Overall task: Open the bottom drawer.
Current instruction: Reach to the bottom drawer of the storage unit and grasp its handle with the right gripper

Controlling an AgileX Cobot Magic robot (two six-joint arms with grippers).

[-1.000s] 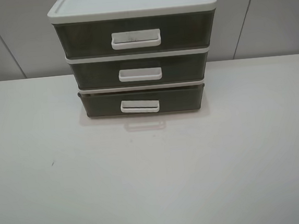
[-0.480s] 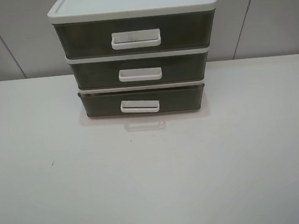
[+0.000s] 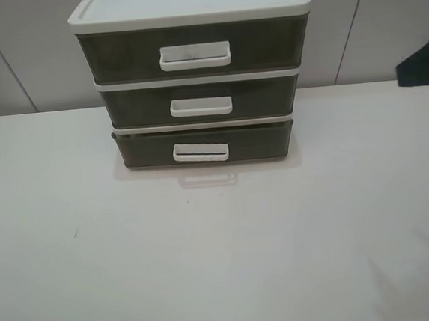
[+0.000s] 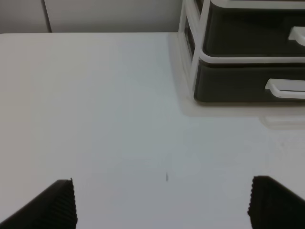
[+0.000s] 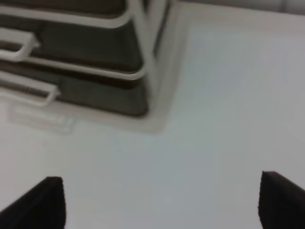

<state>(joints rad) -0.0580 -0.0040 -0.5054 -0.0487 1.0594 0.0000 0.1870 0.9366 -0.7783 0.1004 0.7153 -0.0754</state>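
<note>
The bottom drawer point(image 3: 258, 143), a smoky grey-brown drawer with a small white loop handle point(image 3: 201, 153), sits shut at the foot of a three-drawer unit point(image 3: 190, 5). It also shows in the left wrist view point(image 4: 233, 86) and the right wrist view point(image 5: 100, 95). My left gripper point(image 4: 162, 210) is open and empty over the table, short of the unit and to its left. My right gripper point(image 5: 159, 205) is open and empty, short of the unit's right corner. A dark part of the right arm point(image 3: 424, 63) shows at the right edge of the exterior view.
The unit stands at the back middle of a white table point(image 3: 224, 265), against a grey panelled wall point(image 3: 10, 58). A small dark speck point(image 3: 75, 234) marks the table's left side. The medium drawer point(image 3: 269, 95) and the tall top drawer point(image 3: 272, 43) are shut.
A dark part of the right arm has come into view at the right edge of the exterior view, with a faint shadow at the table's lower right. The drawers have not moved.
</note>
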